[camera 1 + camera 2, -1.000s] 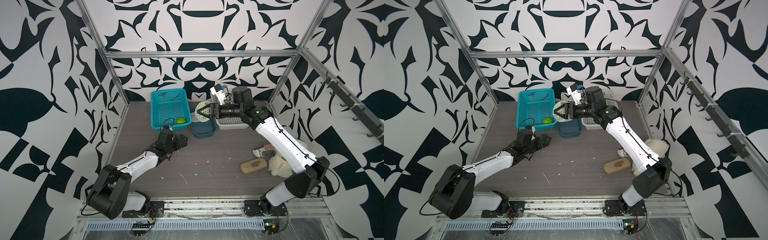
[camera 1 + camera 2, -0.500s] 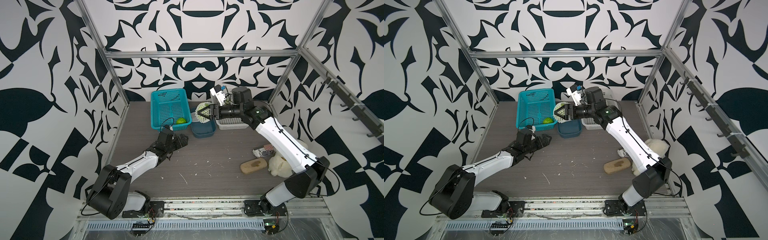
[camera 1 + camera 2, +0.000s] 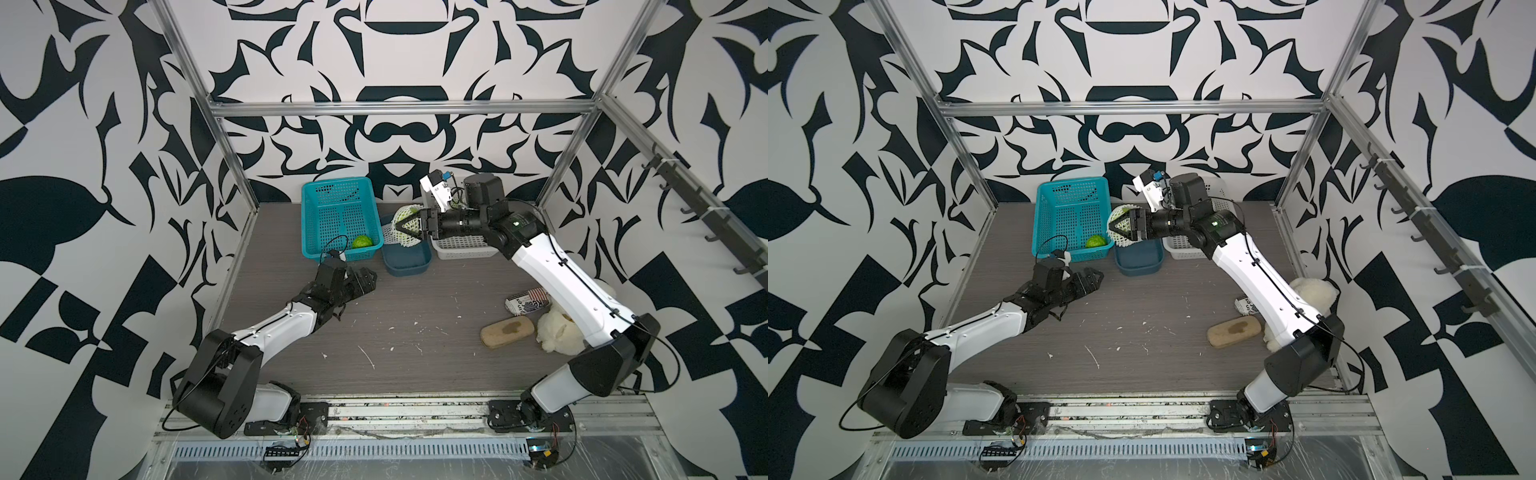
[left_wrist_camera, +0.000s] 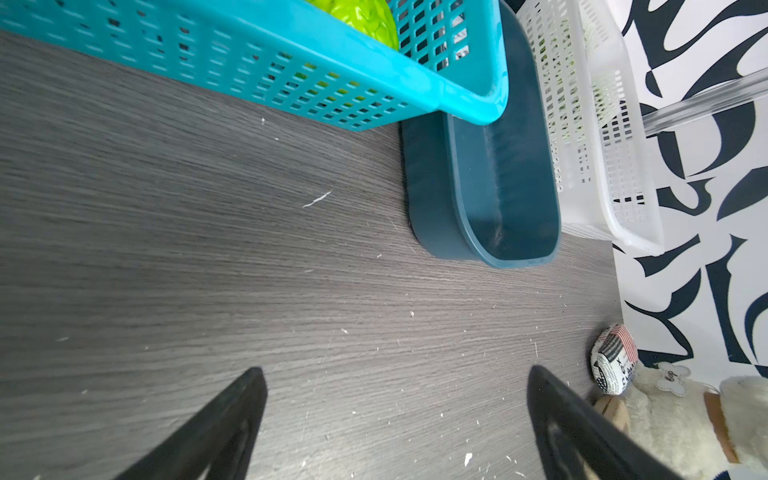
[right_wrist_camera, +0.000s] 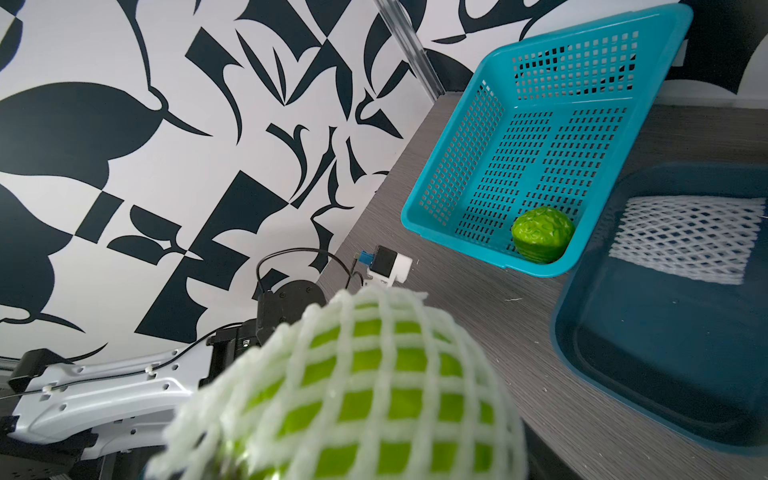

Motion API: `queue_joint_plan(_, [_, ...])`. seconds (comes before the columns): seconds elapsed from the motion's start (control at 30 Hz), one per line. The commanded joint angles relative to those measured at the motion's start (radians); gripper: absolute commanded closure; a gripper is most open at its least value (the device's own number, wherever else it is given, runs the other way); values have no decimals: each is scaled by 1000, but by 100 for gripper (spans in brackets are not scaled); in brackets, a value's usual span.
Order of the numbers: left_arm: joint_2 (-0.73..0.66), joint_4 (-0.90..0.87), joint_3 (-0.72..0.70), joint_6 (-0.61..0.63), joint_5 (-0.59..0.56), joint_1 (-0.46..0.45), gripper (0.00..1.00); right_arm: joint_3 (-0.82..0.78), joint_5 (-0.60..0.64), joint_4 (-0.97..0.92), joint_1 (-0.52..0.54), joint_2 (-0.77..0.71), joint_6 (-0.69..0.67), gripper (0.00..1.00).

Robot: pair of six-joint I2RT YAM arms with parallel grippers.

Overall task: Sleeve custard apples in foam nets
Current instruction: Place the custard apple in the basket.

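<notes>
Although black-and-white print covers the crumpled packet (image 3: 527,300) lying well right of the dark blue tub (image 3: 406,259), none of its lettering can be read in either top view. The left wrist view adds only red-and-white stripes (the cursive on the plush toy's tag is no clearer).

Left of the tub and nearer the robot's base, the left gripper (image 3: 365,282) hangs low over the grey wood-grain table (image 3: 415,353), jaws spread wide with nothing between them. Just left of the tub stands the slotted teal basket (image 3: 332,216). The bare custard apple (image 3: 362,242), bumpy and bright green, sits in the basket corner nearest the tub. Inside the tub a spare foam net (image 5: 685,239) lies flat, white with diamond holes.

Above the tub's far end, the right gripper (image 3: 397,227) pinches the sleeved custard apple (image 5: 353,395), whose mesh is stretched round over the green skin. That arm hides part of the white slotted basket (image 3: 461,251) just right of the tub. Further right lie a tan sponge (image 3: 507,332) and the fluffy cream plush toy (image 3: 557,332), partly behind the arm.
</notes>
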Motion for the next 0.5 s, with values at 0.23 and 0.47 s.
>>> queue_joint_plan(0.23, [-9,22,-34,-10,7,3,0,47,99,-17,3,-48,-73,34])
queue_joint_plan(0.47, [-14,11,-40,-1,4,3,0,8,224,-11,-81,41,-110,34])
